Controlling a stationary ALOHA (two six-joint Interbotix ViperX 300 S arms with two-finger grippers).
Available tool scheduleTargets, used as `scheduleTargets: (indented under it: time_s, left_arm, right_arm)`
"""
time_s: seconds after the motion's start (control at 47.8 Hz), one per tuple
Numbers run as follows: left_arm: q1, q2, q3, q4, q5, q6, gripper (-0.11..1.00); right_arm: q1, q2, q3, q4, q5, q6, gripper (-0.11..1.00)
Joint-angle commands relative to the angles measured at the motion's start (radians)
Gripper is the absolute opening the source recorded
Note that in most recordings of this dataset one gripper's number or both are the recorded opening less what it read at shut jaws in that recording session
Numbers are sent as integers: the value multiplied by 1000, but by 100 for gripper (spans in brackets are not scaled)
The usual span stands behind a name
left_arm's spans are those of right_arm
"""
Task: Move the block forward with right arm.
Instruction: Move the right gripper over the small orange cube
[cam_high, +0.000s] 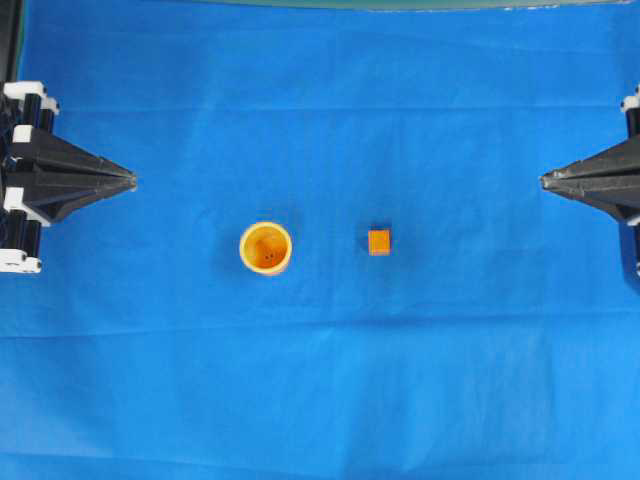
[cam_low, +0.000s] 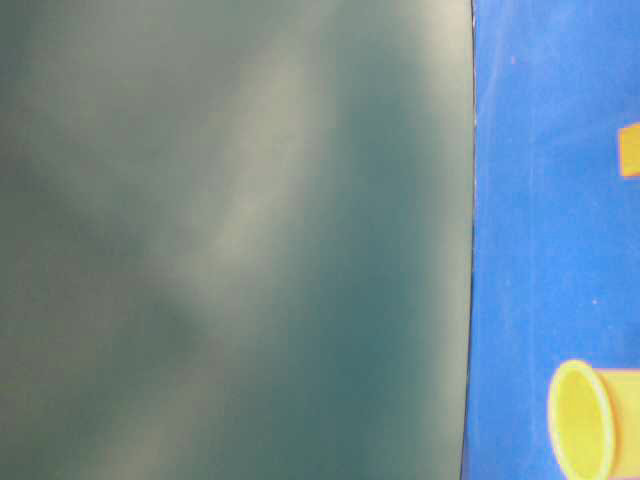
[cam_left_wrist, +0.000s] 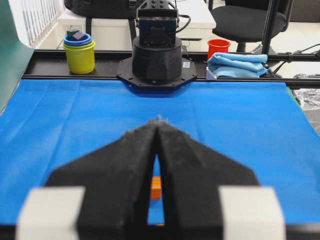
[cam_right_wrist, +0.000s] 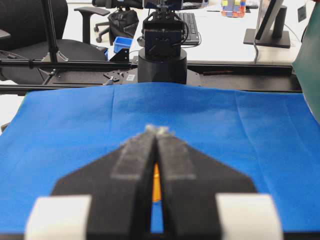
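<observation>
Right tool (cam_high: 545, 181) sits closed and empty at the right bench edge, well apart from the block (cam_high: 379, 241); left tool (cam_high: 130, 181) likewise pinched shut, empty. Task looks unstarted. Block rests mid-bench beside the cup (cam_high: 265, 247), apart. Blue cloth (cam_high: 320, 380) leaves wide open room around it.

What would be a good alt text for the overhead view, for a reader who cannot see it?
A small orange block and a yellow cup sit apart near the middle of a blue cloth, block on the right. Two black grippers, left and right, point inward from the edges, both shut, touching nothing.
</observation>
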Motion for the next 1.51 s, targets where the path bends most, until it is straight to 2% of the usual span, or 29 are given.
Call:
scheduleTargets:
  time_s: [0.0, 0.146, 0.293, 0.439, 0.585, 0.669, 0.878, 1.275, 1.338, 1.484]
  left_arm:
    - [2, 11, -37, 8, 49, 0, 0]
    - [2, 11, -61, 6, 143, -5, 1]
    - [0, 11, -72, 8, 156, -5, 1]
    - [2, 11, -74, 6, 156, -5, 1]
    - [2, 11, -75, 8, 156, -5, 1]
    - [0, 11, -78, 6, 156, -5, 1]
    - [0, 11, -86, 8, 156, -5, 1]
    - [0, 9, -97, 6, 156, -5, 1]
    - [0, 9, -95, 8, 156, -5, 1]
    - [0, 9, -95, 8, 156, -5, 1]
  right_arm:
    - [2, 9, -23, 5, 3, 6, 0]
    - [2, 35, -83, 6, 130, 29, 0]
    - [0, 94, -189, 6, 310, 98, 0]
    - [-18, 173, -302, 8, 425, 247, 0]
    - [-69, 264, -407, 2, 554, 416, 0]
    - [-74, 308, -443, -9, 620, 456, 0]
    - [-75, 413, -492, -9, 742, 476, 0]
    - [-74, 557, -569, 3, 847, 469, 2]
    - [-72, 574, -581, 2, 857, 465, 11]
    - [-61, 624, -606, -6, 879, 445, 49]
